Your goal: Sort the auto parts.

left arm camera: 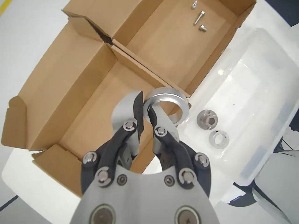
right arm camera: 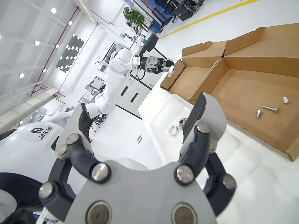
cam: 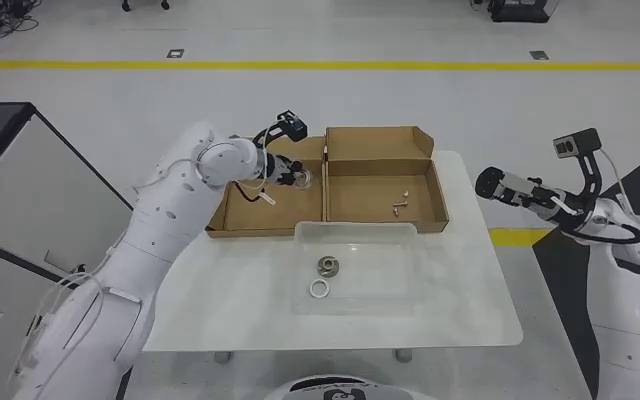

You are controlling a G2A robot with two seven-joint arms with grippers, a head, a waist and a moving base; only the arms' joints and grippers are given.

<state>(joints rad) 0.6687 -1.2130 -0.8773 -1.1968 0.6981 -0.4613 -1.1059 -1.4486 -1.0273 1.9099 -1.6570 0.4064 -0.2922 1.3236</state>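
Observation:
My left gripper (left arm camera: 146,111) is shut on the rim of a large silver ring (left arm camera: 165,103), one finger inside the ring and one outside. It hangs over the left cardboard box (cam: 265,205), close to the wall shared with the right cardboard box (cam: 385,195); the ring (cam: 303,178) is at the arm's tip. Three small bolts (left arm camera: 198,19) lie in the right box. A flanged hub (left arm camera: 207,120) and a small ring (left arm camera: 218,138) lie in the clear tray (cam: 355,240). My right gripper (right arm camera: 142,102) stands open and empty, off the table's right side.
The two boxes sit side by side at the table's back, with the clear tray just in front of them. The white table (cam: 460,300) has bare surface to the left, right and front of the tray. The right arm (cam: 520,190) hovers beyond the right edge.

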